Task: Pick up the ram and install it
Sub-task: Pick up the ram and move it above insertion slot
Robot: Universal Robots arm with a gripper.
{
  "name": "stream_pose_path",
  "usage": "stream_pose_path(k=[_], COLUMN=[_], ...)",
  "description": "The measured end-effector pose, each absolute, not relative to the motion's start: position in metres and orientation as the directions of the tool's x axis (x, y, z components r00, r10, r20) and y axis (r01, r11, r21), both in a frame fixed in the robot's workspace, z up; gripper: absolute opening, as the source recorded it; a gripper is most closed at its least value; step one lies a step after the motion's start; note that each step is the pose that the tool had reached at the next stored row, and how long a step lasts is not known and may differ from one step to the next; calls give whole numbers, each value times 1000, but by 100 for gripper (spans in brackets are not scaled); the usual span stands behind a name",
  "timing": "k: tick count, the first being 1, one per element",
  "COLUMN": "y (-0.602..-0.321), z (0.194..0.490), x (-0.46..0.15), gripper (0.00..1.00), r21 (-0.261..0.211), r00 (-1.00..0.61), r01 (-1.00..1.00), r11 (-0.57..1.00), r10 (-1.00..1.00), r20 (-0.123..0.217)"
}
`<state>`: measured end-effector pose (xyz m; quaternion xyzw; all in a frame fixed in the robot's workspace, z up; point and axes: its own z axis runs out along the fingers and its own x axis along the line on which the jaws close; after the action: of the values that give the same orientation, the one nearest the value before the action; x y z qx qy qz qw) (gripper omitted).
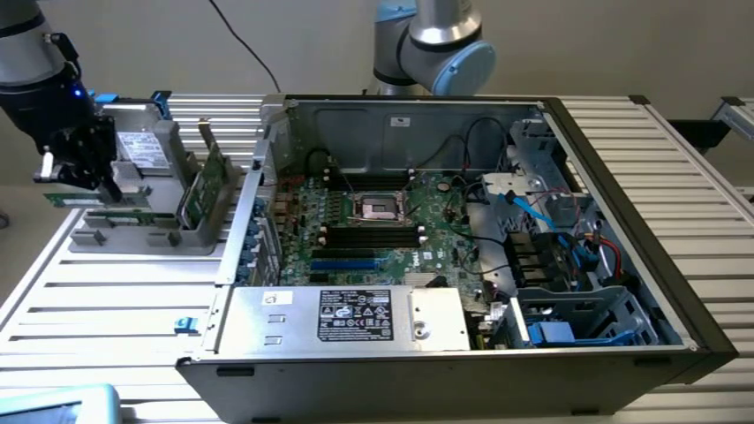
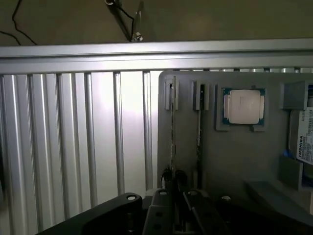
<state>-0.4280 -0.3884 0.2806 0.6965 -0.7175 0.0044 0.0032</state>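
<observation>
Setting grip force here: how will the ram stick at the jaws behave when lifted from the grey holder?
The ram is a thin board standing on edge, so probably light and stiff lengthwise, but vulnerable to sideways bending. With the jaws pinching it near the middle, it may still tilt or swing.

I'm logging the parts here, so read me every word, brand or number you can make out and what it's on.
"TOSHIBA": on the drive label, printed sideways.
The rest of that label's print: blurred.
Power supply label: too small to read.
</observation>
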Motion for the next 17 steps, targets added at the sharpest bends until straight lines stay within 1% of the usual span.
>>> stream_pose_path(k=[11, 17], y=[-389, -389], z=[330, 348], x=[-418, -400], gripper=[14, 14], r21=[-2, -2], r00=[-25, -25], r01=[-1000, -1000], r11=[25, 25], r10=[-1000, -1000], r20=[11, 11])
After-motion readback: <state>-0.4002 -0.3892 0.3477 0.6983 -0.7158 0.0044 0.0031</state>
